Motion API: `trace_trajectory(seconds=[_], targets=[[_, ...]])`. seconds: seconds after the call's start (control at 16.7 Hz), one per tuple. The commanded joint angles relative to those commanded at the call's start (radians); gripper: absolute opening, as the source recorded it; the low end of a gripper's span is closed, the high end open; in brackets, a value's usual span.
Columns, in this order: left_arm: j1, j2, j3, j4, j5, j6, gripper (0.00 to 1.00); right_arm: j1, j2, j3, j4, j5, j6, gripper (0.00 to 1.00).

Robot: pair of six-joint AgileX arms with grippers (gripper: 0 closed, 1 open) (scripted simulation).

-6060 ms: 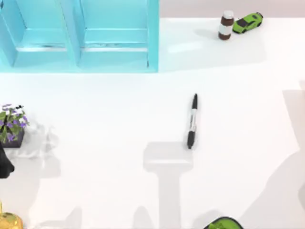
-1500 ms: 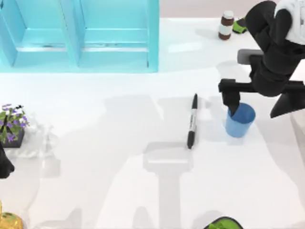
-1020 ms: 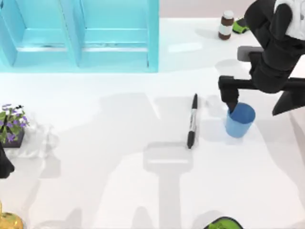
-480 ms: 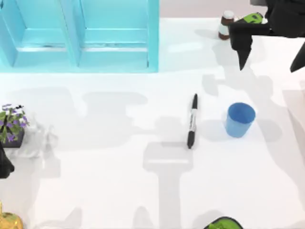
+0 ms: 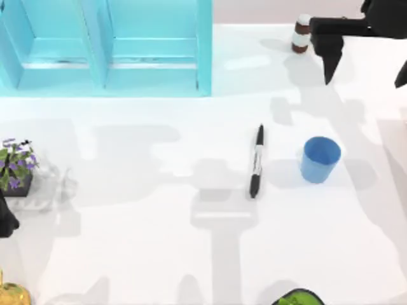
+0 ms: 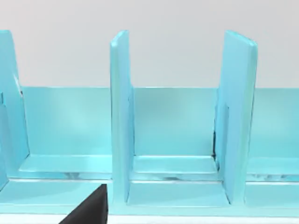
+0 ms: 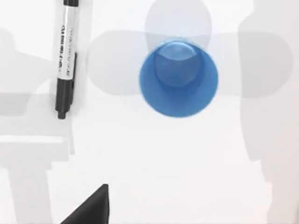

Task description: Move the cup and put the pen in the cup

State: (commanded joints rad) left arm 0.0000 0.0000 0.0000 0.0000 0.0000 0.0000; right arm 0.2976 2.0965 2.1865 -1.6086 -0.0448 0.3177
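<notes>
The blue cup (image 5: 320, 159) stands upright on the white table, just right of the pen (image 5: 256, 162), with a small gap between them. The pen is a black marker with a pale labelled barrel, lying flat and pointing away. My right gripper (image 5: 365, 81) hangs open high over the far right of the table, well beyond the cup, with nothing between its fingers. The right wrist view looks straight down into the empty cup (image 7: 179, 77), with the pen (image 7: 67, 56) beside it. My left arm (image 5: 5, 219) is parked at the table's left edge.
A teal shelf unit (image 5: 105, 47) fills the far left and shows up close in the left wrist view (image 6: 177, 140). A brown white-capped bottle (image 5: 301, 33) stands far right. A potted plant (image 5: 16, 165), a gold object (image 5: 9, 295) and a green object (image 5: 296, 297) sit at the edges.
My right gripper set the cup down right of the pen, opened, then rose and drew back towards the far right. Cup and pen lie still.
</notes>
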Motion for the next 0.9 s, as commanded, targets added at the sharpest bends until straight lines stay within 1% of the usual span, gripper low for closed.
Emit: trace_trajectory(seconds=[0.12, 0.24, 0.66, 0.78, 0.9], targets=[[0.0, 0.0, 0.0, 0.0, 0.0, 0.0, 1.0, 0.017, 0.036, 0.036, -0.013, 0.013, 0.032, 1.0], [0.0, 0.0, 0.0, 0.0, 0.0, 0.0, 1.0, 0.054, 0.114, 0.115, -0.039, 0.035, 0.093, 1.0], [0.0, 0.0, 0.0, 0.0, 0.0, 0.0, 1.0, 0.243, 0.551, 0.554, -0.158, 0.137, 0.387, 1.0], [0.0, 0.0, 0.0, 0.0, 0.0, 0.0, 1.0, 0.284, 0.628, 0.632, -0.178, 0.16, 0.45, 1.0], [0.0, 0.0, 0.0, 0.0, 0.0, 0.0, 1.0, 0.306, 0.663, 0.666, -0.188, 0.173, 0.482, 1.0]])
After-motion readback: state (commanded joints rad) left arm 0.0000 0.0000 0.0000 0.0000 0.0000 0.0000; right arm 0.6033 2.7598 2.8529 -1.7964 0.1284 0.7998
